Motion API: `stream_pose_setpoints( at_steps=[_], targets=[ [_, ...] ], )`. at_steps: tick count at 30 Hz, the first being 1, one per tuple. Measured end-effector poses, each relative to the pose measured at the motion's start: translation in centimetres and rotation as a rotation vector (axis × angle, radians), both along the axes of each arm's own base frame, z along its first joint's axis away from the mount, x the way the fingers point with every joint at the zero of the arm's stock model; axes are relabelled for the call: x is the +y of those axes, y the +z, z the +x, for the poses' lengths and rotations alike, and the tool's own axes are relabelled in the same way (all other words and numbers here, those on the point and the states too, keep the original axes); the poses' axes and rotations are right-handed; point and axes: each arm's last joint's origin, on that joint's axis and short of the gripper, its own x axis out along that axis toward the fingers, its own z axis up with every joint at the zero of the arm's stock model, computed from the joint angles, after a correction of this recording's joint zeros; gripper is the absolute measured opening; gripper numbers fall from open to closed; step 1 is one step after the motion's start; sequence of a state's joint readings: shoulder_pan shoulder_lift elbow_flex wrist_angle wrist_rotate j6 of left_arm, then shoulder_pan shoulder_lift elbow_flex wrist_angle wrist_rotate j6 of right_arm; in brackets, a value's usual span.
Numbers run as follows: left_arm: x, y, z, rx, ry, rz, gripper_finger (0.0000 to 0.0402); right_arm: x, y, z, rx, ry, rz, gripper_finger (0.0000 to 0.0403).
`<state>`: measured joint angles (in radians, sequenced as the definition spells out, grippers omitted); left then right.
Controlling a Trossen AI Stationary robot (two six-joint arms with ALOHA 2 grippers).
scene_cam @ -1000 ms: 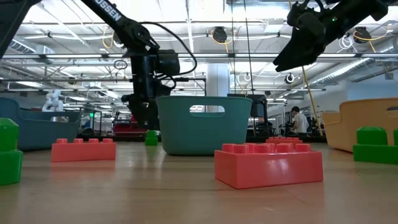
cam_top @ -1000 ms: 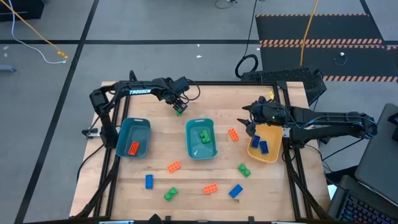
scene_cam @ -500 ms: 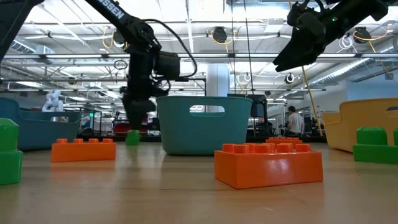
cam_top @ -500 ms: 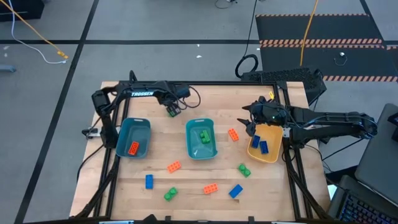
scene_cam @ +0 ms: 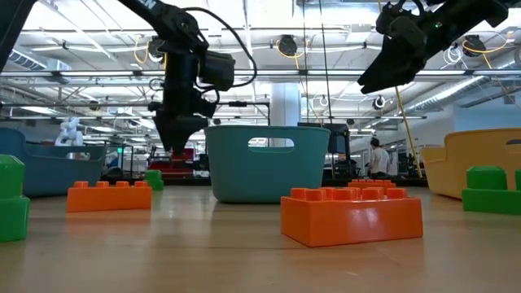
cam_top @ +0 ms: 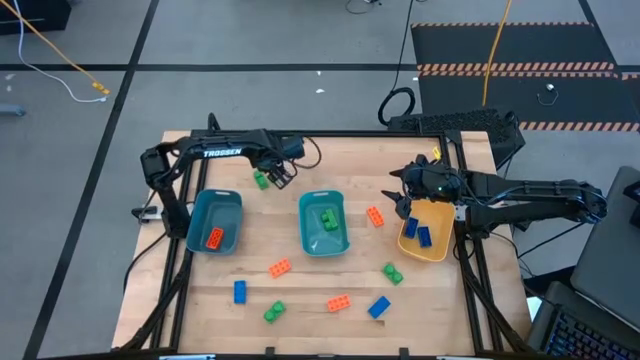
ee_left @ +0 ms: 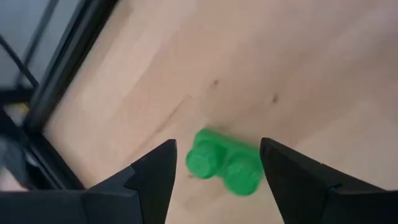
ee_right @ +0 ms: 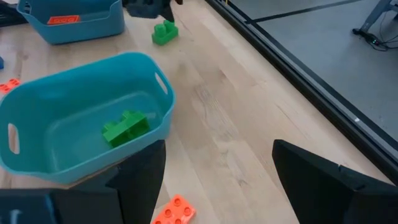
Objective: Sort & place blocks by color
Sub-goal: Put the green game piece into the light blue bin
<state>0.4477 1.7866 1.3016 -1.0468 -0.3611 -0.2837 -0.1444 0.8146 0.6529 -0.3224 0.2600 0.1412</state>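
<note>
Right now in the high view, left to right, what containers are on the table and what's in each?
Left teal bin with an orange block → middle teal bin with a green block → yellow-tan bowl with two blue blocks.

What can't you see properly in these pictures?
- High view: the right hand above the yellow bowl is a dark shape; its fingers can be made out only in outline.
- Low view: the middle teal bin hides its contents behind its wall.
- Low view: the yellow bowl hides its blue blocks behind its side.
- Left wrist view: the left hand shows only its fingers; the green block between them is blurry, so contact is unclear.
</note>
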Motion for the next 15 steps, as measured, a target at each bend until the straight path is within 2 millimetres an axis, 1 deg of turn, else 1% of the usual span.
stream_pose_setpoints(
  at_steps=[5,13,15],
  targets=[
    [-1.2,-0.8,-0.5,0.194,-0.397,-0.084,0.0234,0.0,-0.2,-0.2,0.035,0.009,-0.008,0.029],
    [-2.7,-0.7,-0.7,0.466,-0.957,-0.192,0.0234,0.0,-0.2,-0.1,0.032,0.009,-0.007,0.029],
    [-2.8,-0.9,-0.8,0.517,-1.076,-0.213,0.0234,0.0,-0.2,-0.1,0.029,0.006,0.0,0.029]
  ],
)
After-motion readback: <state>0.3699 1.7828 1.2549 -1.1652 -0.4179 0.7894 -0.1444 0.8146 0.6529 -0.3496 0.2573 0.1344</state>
